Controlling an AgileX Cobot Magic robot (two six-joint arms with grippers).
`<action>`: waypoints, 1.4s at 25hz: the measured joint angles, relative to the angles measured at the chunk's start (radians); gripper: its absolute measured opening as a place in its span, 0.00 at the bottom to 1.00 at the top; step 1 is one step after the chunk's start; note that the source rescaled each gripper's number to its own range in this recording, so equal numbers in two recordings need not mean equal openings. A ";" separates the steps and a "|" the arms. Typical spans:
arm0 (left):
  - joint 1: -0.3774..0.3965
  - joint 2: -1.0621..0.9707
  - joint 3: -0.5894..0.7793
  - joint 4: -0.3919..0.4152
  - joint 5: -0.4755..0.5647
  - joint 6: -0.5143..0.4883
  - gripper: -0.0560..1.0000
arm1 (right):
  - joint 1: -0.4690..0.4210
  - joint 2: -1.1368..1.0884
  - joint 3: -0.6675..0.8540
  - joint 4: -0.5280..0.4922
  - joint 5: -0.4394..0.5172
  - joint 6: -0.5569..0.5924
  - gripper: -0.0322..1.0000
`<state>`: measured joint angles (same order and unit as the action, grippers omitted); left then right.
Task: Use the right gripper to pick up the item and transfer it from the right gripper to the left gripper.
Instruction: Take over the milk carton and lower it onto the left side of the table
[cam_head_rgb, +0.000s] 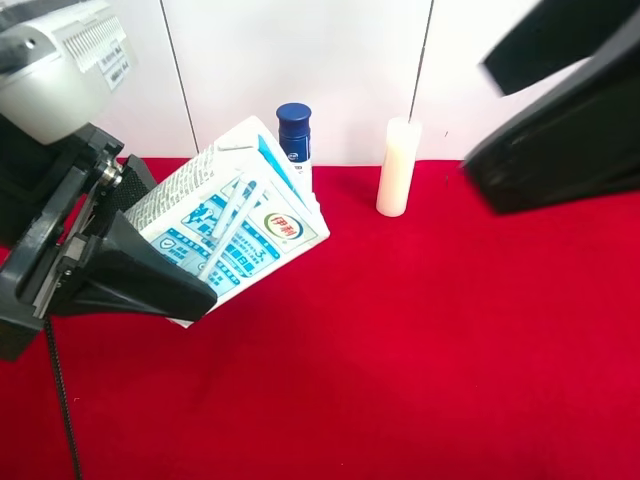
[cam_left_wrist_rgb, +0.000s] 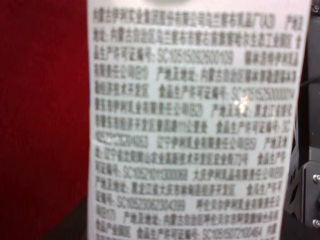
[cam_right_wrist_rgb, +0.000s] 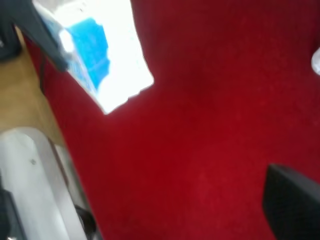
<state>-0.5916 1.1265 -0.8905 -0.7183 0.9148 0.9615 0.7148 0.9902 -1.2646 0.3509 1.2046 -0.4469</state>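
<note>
Exterior high view: three containers, one of each, with contents not visible. The item (cam_head_rgb: 245, 215), a white carton with light-blue print, hangs tilted above the red cloth (cam_head_rgb: 420, 340), clamped between the wedge fingers of the left gripper (cam_head_rgb: 180, 240). It carries a round logo and a white straw on its face. Behind it stands one blue-capped bottle (cam_head_rgb: 294, 130); one cream cylinder (cam_head_rgb: 397, 168) stands upright well to the side. Left wrist view fills with the carton's side: rows of small Chinese print and codes beginning SC. The right gripper (cam_head_rgb: 478, 115) hangs apart from the carton, fingers spread, holding nothing.
</note>
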 joint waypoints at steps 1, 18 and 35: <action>0.000 0.000 0.000 0.000 -0.001 0.000 0.06 | 0.000 -0.041 0.029 -0.010 0.000 0.037 1.00; 0.000 0.000 0.000 0.000 -0.009 0.000 0.06 | 0.002 -0.896 0.747 -0.269 -0.090 0.358 1.00; 0.000 0.000 0.000 0.012 -0.016 0.000 0.06 | -0.051 -0.944 0.786 -0.272 -0.134 0.389 1.00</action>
<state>-0.5916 1.1265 -0.8905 -0.7060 0.8983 0.9615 0.6634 0.0464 -0.4789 0.0784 1.0707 -0.0577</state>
